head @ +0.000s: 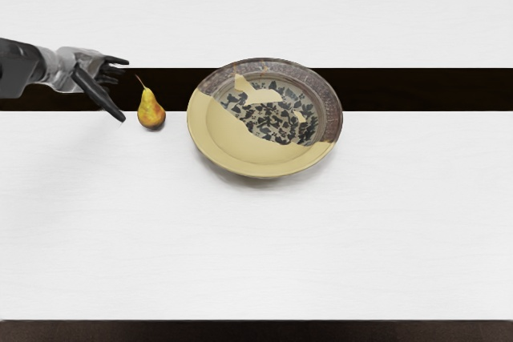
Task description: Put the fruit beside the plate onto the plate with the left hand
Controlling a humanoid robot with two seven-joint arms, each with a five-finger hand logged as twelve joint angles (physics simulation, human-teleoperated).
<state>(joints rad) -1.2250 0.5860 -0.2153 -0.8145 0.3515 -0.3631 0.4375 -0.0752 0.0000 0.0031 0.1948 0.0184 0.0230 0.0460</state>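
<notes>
Left hand (98, 78), spread and empty toward the left edge of the table (256, 262), should cup the pear (150, 111) low, then clear the rim of the plate (330, 98).

Left of the pear (150, 110), we note the left hand's (96, 78) slim black fingers (100, 95), silver-grey wrist housing (60, 66) and dark grey forearm (18, 66).

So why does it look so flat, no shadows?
Head view: soft, even light; the plate casts only a faint shadow along its near rim, the pear almost none; no glare; the white table looks washed out; the left hand is unblurred.
</notes>
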